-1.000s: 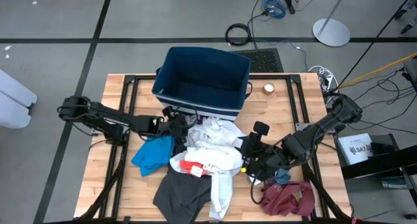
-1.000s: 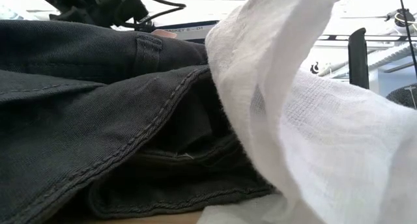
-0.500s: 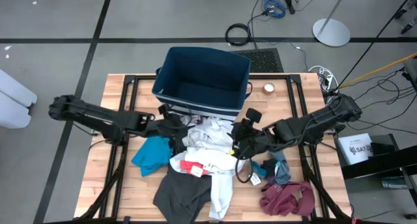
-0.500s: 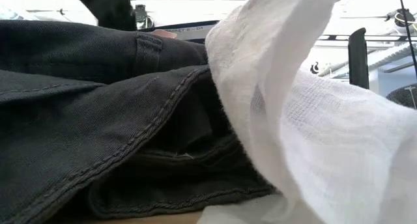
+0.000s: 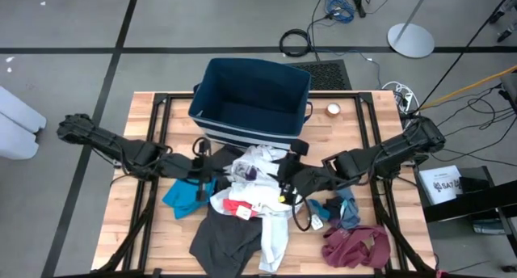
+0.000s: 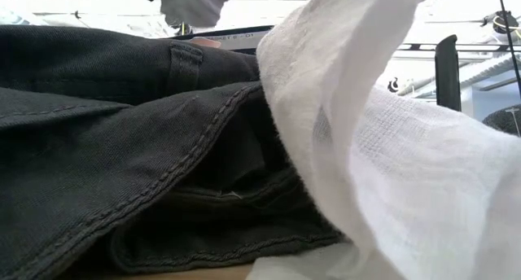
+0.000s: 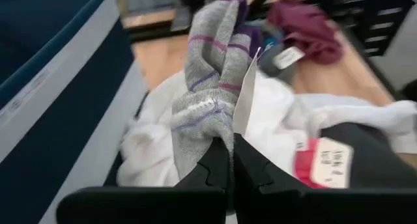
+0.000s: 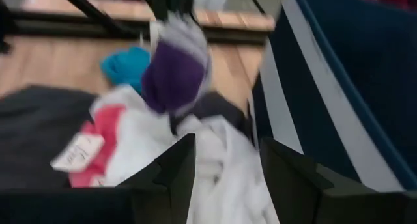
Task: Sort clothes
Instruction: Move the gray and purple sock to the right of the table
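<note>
— What do we see of the clothes?

— A heap in the middle of the surface [image 5: 153, 108]: a crumpled white top [image 5: 262, 166] uppermost, with a red piece [image 5: 239, 206] bearing a white tag tucked under its near edge.

— And around it?

— A bright blue top [image 5: 187, 191] lies bunched on the heap's left. A dark grey garment [image 5: 224, 244] spreads flat at the front edge, a white strip draped down beside it. A maroon top [image 5: 357, 246] sits crumpled at the front right, apart from the heap, with small grey-blue socks [image 5: 346, 209] just behind it.

— Anything lifted?

— A grey sock with purple stripes [image 7: 208, 87], tag attached, hangs pinched in our left hand [image 7: 229, 160] above the white top.
</note>
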Robot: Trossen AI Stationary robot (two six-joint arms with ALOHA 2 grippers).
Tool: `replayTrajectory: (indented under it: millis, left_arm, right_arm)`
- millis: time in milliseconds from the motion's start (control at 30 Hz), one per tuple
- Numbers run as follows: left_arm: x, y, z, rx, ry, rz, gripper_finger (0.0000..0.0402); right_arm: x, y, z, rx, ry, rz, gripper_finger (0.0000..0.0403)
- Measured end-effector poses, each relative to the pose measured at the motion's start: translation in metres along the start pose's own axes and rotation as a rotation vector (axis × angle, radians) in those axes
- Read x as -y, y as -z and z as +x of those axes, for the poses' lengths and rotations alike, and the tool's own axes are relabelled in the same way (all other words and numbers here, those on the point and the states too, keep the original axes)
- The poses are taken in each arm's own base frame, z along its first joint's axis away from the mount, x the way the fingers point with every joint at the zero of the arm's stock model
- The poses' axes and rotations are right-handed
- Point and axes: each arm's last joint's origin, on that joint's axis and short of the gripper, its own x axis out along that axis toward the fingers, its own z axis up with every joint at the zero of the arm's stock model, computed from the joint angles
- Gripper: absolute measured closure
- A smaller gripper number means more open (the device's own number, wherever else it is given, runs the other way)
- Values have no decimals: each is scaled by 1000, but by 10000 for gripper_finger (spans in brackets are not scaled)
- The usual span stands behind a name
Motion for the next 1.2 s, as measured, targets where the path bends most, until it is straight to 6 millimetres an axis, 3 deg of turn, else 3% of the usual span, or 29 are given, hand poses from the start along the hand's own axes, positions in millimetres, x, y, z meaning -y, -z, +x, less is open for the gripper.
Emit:
replayTrajectory:
  millis: [133,300,533,800,967,1133,1200]
  left_arm:
    - [1,-2,0,20,12,-2,399]
    - [1,-3,0,32,13,-6,399]
    - [1,-3,0,29,16,-5,399]
    - [1,-2,0,26,16,-4,399]
    - [1,-2,0,26,27,-4,382]
    - [3,-2,0,24,75,-2,345]
    - [3,-2,0,23,76,-1,324]
  right_arm:
    - [-5,-8,-1,79,-47,-20,243]
    - [-19,-10,12,119,-149,-60,243]
    - [-27,-8,40,150,-119,-127,243]
    - [-22,-6,52,141,-65,-128,247]
    - [-22,-6,52,141,-62,-134,295]
    - [-22,-5,52,136,-63,-149,386]
    - [-22,-5,52,137,-61,-152,394]
